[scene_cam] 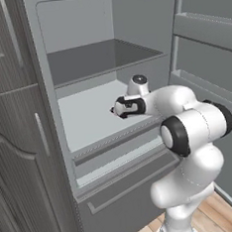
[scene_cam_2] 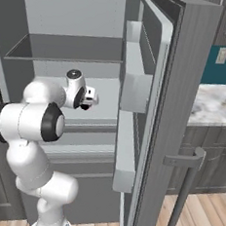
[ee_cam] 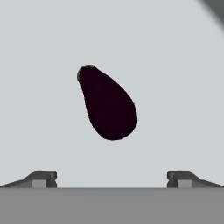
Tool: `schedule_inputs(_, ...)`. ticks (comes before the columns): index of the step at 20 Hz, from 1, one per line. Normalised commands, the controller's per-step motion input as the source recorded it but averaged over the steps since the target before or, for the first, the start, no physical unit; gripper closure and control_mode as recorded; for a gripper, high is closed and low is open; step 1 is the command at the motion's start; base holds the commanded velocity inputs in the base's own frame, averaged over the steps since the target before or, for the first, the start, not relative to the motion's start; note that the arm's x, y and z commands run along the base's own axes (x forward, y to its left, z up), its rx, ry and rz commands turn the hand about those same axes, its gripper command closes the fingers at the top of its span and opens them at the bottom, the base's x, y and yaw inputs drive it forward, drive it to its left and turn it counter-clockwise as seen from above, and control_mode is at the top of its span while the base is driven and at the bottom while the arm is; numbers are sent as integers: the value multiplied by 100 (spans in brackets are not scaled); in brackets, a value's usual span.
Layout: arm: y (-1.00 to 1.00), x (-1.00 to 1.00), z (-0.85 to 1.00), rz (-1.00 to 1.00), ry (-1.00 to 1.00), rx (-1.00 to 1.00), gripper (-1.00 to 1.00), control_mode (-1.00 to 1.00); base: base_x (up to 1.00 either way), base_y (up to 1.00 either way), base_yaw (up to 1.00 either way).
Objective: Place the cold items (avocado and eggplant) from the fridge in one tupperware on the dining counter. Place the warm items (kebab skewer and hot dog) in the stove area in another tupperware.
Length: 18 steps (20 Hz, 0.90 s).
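Observation:
In the hand view a dark purple eggplant (ee_cam: 108, 105) lies on the pale fridge shelf (ee_cam: 175, 87), stem end pointing up-left. My gripper (ee_cam: 112, 178) hovers over it, open, with nothing between its two dark fingertips (ee_cam: 43, 177); the eggplant sits a little beyond the tips, centred between them. In the base views the hand (scene_cam: 128, 107) reaches into the open fridge over the middle shelf (scene_cam: 83, 121), and the gripper (scene_cam_2: 88, 104) points down at it. The avocado, kebab skewer, hot dog and tupperware are out of view.
An upper shelf (scene_cam: 93, 60) lies above the hand. The fridge door (scene_cam_2: 154, 114) stands open on the right, its bins (scene_cam_2: 134, 87) close to the arm. A marble counter (scene_cam_2: 218, 105) lies beyond the door. Dark cabinets (scene_cam: 16, 146) flank the fridge's left side.

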Motion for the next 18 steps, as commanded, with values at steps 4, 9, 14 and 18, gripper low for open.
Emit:
schedule_inputs(4, 0, 46, -1, 0, 3, 0, -100, -100, 0, 0, 0)
schedule_inputs(9, 0, 40, -10, 0, 7, 0, -100, -100, 0, 0, 0)
schedule_inputs(14, 6, 30, -20, 0, 9, 0, -100, -100, 0, 0, 0)
schedule_inputs(18, 9, 21, -19, 0, 2, 0, -100, -100, 0, 0, 0)
